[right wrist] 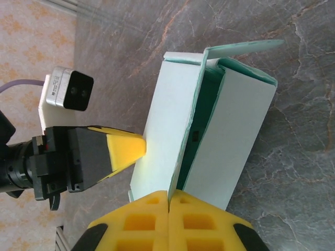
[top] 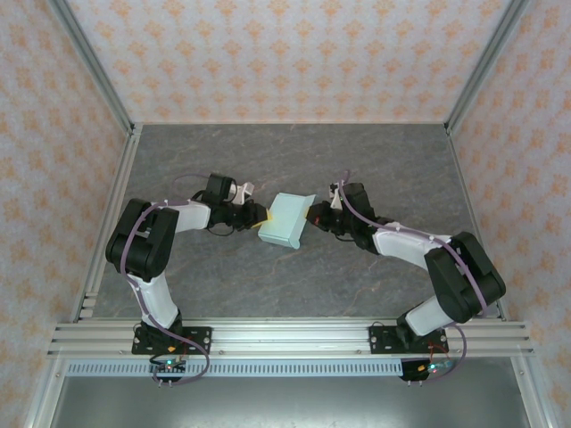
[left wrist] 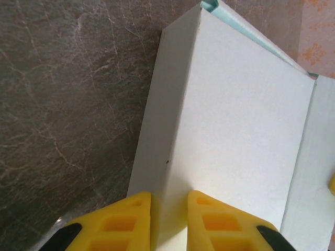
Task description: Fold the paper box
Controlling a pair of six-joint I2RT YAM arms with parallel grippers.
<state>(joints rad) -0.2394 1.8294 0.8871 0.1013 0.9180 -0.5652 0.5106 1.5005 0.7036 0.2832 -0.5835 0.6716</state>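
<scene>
Judged roughly halfway: the paper box [top: 285, 220] is already raised into a rectangular sleeve, held mid-table [top: 375, 160] between the arms. One end is left open, its flap [right wrist: 246, 47] untucked. Thin pale mint card, sharply creased. Left tool [left wrist: 169, 196] is against a wall. Right tool [right wrist: 169, 192] is pressed together at the box's edge, and whether card is caught cannot be told.

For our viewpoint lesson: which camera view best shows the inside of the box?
Right wrist view: the box shows its open end and green inside to the camera. Left wrist view gives a close white panel; top view shows it small.
</scene>
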